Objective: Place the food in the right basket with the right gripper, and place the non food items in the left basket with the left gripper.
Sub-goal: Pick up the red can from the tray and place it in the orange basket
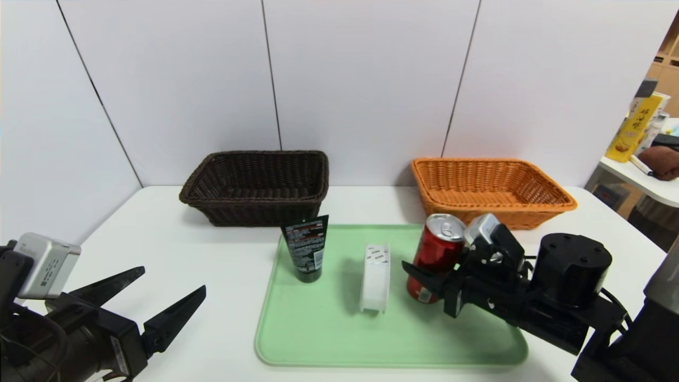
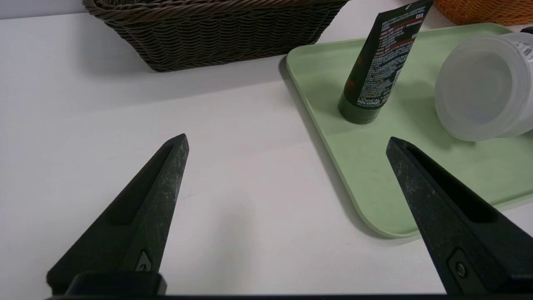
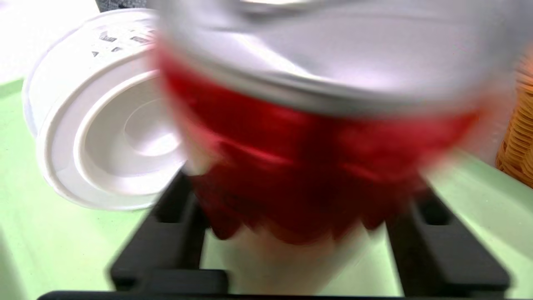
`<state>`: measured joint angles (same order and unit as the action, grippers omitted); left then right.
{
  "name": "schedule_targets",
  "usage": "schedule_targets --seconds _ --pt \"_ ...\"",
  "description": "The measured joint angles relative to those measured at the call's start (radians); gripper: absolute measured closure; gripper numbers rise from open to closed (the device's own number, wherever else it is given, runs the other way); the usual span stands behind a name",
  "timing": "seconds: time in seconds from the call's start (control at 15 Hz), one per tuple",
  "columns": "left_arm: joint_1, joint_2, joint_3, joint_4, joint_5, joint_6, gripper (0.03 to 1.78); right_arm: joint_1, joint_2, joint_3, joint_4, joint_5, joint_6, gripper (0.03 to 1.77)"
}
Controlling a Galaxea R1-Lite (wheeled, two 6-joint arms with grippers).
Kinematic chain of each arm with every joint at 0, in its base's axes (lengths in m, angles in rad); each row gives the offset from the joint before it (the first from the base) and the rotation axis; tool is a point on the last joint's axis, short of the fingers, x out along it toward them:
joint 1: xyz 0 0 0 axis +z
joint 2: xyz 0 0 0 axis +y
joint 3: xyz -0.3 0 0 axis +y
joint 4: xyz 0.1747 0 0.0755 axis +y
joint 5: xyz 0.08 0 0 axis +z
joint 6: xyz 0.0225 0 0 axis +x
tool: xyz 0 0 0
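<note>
A red drink can point(image 1: 437, 254) stands slightly tilted at the right side of the green tray point(image 1: 329, 329). My right gripper point(image 1: 429, 281) is shut on it, a finger against each side. In the right wrist view the can point(image 3: 316, 158) fills the space between the fingers of the gripper point(image 3: 300, 187). A dark cosmetic tube point(image 1: 306, 249) stands on its cap at the tray's left. A white plastic tub point(image 1: 375, 278) lies on its side mid-tray. My left gripper point(image 1: 171, 281) hovers open over bare table left of the tray, also seen as the gripper point(image 2: 286, 139) in the left wrist view.
The brown basket point(image 1: 254, 212) sits at the back left and the orange basket point(image 1: 530, 217) at the back right, just behind the can. A side table with boxes point(image 1: 647, 180) stands far right. White wall panels close off the back.
</note>
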<state>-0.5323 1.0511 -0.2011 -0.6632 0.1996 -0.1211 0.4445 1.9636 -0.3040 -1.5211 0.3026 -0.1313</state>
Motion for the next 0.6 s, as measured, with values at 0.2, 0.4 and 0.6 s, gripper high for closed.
schedule_targets --seconds 0.2,0.4,0.6 --pt "0.0 -0.003 0.001 0.0 0.0 0.002 0.12 -0.001 -0.003 0.006 -0.001 -0.001 -0.005 0.82" --pt "0.0 -0.005 0.001 0.001 0.0 0.002 0.12 0.0 -0.009 0.013 -0.001 -0.004 -0.013 0.82" --pt "0.0 -0.006 0.002 0.001 0.0 0.002 0.12 0.003 -0.03 0.009 0.005 -0.019 -0.019 0.82"
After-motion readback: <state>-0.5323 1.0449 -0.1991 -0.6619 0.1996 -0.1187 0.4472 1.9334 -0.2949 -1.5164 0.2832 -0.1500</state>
